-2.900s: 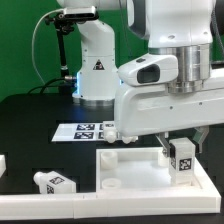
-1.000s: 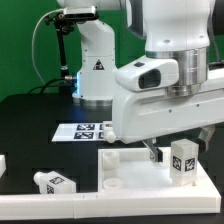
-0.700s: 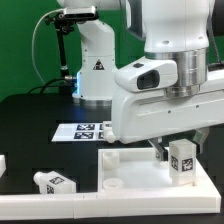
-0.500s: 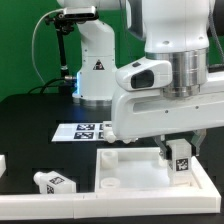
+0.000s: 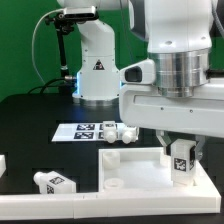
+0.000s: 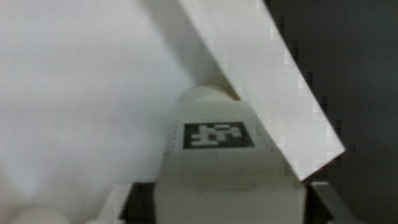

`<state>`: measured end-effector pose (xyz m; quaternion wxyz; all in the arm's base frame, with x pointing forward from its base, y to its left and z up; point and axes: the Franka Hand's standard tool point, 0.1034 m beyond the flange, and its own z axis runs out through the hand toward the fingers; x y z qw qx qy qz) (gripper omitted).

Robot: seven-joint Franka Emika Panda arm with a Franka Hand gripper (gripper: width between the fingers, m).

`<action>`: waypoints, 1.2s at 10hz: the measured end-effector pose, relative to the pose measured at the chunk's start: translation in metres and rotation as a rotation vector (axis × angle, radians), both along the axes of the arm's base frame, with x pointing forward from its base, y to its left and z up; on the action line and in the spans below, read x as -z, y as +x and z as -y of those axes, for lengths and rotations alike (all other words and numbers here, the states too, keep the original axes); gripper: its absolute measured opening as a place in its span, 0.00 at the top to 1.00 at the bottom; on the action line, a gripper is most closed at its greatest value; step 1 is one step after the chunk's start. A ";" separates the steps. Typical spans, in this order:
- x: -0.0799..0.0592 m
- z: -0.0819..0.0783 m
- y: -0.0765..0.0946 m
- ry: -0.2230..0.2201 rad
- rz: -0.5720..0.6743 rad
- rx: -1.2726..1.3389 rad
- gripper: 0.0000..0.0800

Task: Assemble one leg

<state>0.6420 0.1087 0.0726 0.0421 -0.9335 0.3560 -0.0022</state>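
A leg (image 5: 181, 164), a chunky white block with a square tag on its face, stands upright on the far right part of the large white panel (image 5: 128, 172). My gripper (image 5: 180, 156) is down over it, with a finger on each side. In the wrist view the leg (image 6: 219, 150) fills the space between the two dark fingers (image 6: 143, 200), which press against its sides. The panel's raised rim (image 6: 267, 80) runs diagonally behind it. Another leg (image 5: 52, 181) lies on the black table at the exterior view's left front.
The marker board (image 5: 82, 130) lies behind the panel, with two more small white legs (image 5: 116, 130) on it. A white part (image 5: 3, 162) shows at the left edge. The robot base (image 5: 95, 60) stands at the back.
My gripper has stayed over the leg, and its fingers still stand on both sides of the leg. The leg has stayed in place.
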 end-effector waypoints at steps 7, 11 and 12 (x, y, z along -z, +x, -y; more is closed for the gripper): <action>0.002 0.001 -0.001 0.065 -0.030 0.405 0.64; 0.005 -0.006 -0.005 0.031 0.024 -0.295 0.21; 0.005 -0.004 -0.005 0.029 0.028 -0.334 0.19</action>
